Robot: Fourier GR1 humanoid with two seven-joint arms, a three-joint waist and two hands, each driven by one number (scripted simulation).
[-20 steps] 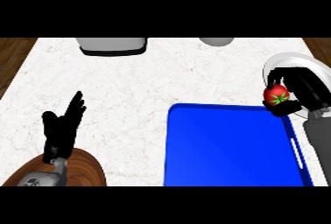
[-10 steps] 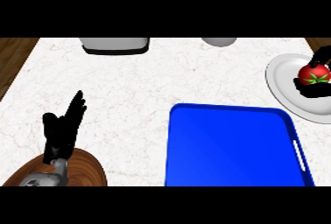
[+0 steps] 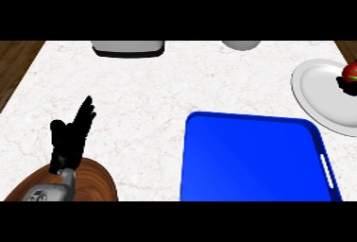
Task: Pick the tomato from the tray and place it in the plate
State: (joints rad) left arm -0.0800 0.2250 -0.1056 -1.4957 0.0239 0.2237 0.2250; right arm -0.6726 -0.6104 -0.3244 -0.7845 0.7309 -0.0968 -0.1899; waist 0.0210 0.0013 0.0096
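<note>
The red tomato (image 3: 351, 71) with its green stem shows at the view's right edge, over the far right part of the white plate (image 3: 317, 92). Only a dark bit of my right hand (image 3: 342, 86) is visible, just beneath and against the tomato, curled on it; the rest is cut off by the edge. The blue tray (image 3: 251, 158) lies at the lower right with nothing on it. My left hand (image 3: 70, 137) rests open at the lower left, fingers pointing up, far from the tray and plate.
A round wooden board (image 3: 94, 182) lies under my left forearm at the lower left. A grey appliance (image 3: 129, 47) and a grey rounded object (image 3: 242, 45) stand at the counter's far edge. Wooden floor shows past the counter's left edge.
The right hand carried the tomato up and to the right, from beside the tray's far right corner to over the plate, and has mostly left the view. The left hand stayed still.
</note>
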